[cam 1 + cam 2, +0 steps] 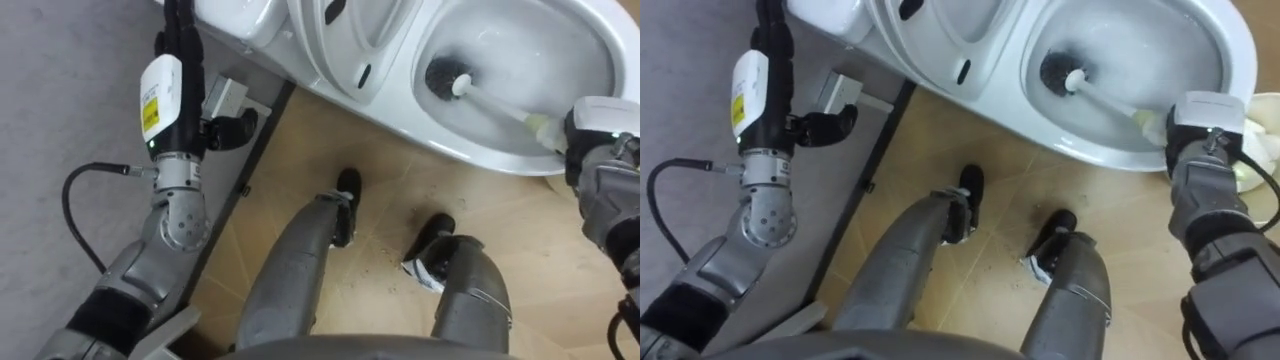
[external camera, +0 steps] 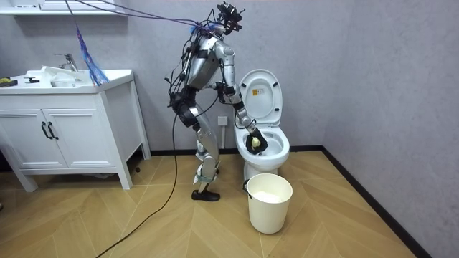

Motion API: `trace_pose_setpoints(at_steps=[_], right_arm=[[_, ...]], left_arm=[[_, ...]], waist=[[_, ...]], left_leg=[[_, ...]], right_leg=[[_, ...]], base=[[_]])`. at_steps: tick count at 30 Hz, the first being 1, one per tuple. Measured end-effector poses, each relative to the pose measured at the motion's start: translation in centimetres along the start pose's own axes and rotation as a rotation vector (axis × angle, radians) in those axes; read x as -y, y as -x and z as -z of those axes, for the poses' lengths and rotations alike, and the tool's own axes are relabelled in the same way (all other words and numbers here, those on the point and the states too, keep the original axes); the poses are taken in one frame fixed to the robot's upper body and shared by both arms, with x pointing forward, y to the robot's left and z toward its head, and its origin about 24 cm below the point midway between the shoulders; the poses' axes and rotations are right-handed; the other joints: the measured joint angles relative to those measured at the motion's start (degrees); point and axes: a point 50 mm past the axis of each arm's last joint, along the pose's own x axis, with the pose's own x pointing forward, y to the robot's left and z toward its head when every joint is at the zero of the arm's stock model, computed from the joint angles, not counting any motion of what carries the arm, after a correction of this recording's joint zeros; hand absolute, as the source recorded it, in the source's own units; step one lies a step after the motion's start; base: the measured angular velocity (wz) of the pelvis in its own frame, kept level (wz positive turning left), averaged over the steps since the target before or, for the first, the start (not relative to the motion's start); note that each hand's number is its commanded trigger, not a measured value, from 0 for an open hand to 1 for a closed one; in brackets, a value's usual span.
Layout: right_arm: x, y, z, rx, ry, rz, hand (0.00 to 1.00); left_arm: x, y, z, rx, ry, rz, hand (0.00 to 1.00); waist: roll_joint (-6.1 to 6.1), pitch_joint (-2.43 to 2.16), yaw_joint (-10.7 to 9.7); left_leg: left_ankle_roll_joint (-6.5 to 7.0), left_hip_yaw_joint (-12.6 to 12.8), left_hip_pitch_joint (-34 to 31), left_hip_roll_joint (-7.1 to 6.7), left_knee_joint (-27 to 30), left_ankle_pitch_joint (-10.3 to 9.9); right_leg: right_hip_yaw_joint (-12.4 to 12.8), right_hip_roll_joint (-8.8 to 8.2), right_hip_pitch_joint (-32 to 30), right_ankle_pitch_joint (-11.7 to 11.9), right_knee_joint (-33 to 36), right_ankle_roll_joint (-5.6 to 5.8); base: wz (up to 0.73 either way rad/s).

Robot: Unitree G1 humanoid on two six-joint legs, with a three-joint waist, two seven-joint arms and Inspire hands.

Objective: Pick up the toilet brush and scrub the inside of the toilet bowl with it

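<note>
The right robot hand (image 1: 1202, 125) hangs over the near rim of the toilet (image 1: 480, 155). It is closed round the end of the toilet brush (image 1: 490, 98). The back of the hand faces up and covers most of the fingers, and the handle's pale yellow grip runs straight into it. From this robot hand the white handle slants away and down into the bowl. The dark bristle head at the far end lies against the bowl's inner wall, near the hinge side. Beyond the bristle head, the seat and lid (image 1: 370, 40) stand raised.

The left robot hand (image 1: 170, 100) is well apart from the right one, off to the side of the toilet and beside the cistern. It holds nothing. Its fingers run straight and relaxed up to the top edge of the eye view, and the thumb sticks out sideways toward a small grey box (image 1: 225, 95) on the wall just beside it.

In the room view the robot stands on the wooden floor (image 2: 143, 229) at the toilet's side, leaning forward over the bowl. A pale bucket (image 2: 270, 204) sits on the floor below the right robot hand, just in front of the toilet. A white cabinet (image 2: 64, 136) with a basin stands behind the robot, at the room view's left.
</note>
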Motion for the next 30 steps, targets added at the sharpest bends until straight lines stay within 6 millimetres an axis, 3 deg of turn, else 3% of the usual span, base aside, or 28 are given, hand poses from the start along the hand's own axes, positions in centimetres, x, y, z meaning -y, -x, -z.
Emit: trace_pose_setpoints(at_steps=[5,6,11,15,19,21,23,26,30], right_arm=[[0.8,-0.3,0.4,-0.013,-0.093,0.009,1.0],[0.9,-0.4,0.3,-0.002,-0.084,0.012,1.0],[1.1,-0.4,-0.4,0.037,0.056,0.017,1.0],[1.6,-0.1,-2.2,0.073,0.116,0.04,1.0],[0.7,1.3,-4.0,0.125,0.131,0.056,1.0],[0.1,2.3,-4.9,0.148,0.113,0.053,1.0],[-0.4,3.0,-5.4,0.159,0.106,0.046,1.0],[-1.0,3.0,-5.5,0.144,0.09,0.023,1.0],[-0.6,1.5,-4.0,0.097,0.107,0.026,1.0]], left_arm=[[-0.2,-0.2,-0.1,0.002,-0.019,-0.006,0.0],[-0.3,-0.3,-0.1,0.005,-0.023,-0.01,0.0],[-0.2,-0.3,0.2,-0.008,-0.031,0.029,0.0],[-0.1,-0.2,0.2,-0.018,-0.02,0.027,0.0],[-0.2,0.3,0.8,-0.045,-0.012,0.015,0.0],[-0.3,0.9,1.3,-0.077,0.002,0.004,0.0],[-0.3,1.4,1.7,-0.099,0.009,-0.006,0.0],[-0.3,1.7,1.9,-0.126,0.033,-0.034,0.0],[-0.3,1.7,1.9,-0.141,0.054,-0.034,0.0]], waist=[[-1.19,0.09,-1.55],[-1.71,0.1,-1.53],[-1.71,0.08,-1.15],[-1.6,0.01,-0.34],[-1.01,-0.39,-0.51],[-0.13,-0.98,-0.54],[0.25,-1.22,-0.66],[0.39,-1.3,-0.97],[0.89,-1.16,-1.29]], left_leg=[[0.52,0.58,-0.9,-1.9,0.68,0.2],[0.69,1.1,-1.15,-1.96,0.9,0.3],[0.94,1.61,-1.22,-1.7,1.79,0.2],[0.83,1.71,-1.24,-0.64,1.93,0.23],[0.29,1.44,-0.77,0.79,1.88,0.04],[-0.2,1.2,-0.67,2.33,1.77,-0.27],[-0.47,1.24,-0.25,3.15,1.66,-0.45],[-0.74,1.35,0.47,3.32,0.97,-0.41],[-0.82,1.41,0.61,2.89,0.77,-0.31]], right_leg=[[1.26,-2.18,-2.28,-1.32,3.93,0.36],[1.9,-2.4,-3.11,-1.33,4.6,0.37],[2.2,-2.93,-3.45,-1.23,5.33,0.25],[2.74,-1.04,-3.37,-0.53,4.1,0.03],[1.24,0.33,-1.65,0.18,1.87,-0.72],[0.57,2.15,-0.48,1.09,-0.66,-1.12],[0.54,3.2,0.28,1.56,-1.95,-1.32],[0.83,3.31,0.66,1.62,-2.43,-1.46],[0.77,2.54,0.5,1.26,-1.72,-1.5]], base=[[0.09],[0.0],[-0.07],[-0.12],[-0.09],[-0.22],[-0.17],[-0.05],[0.04]])
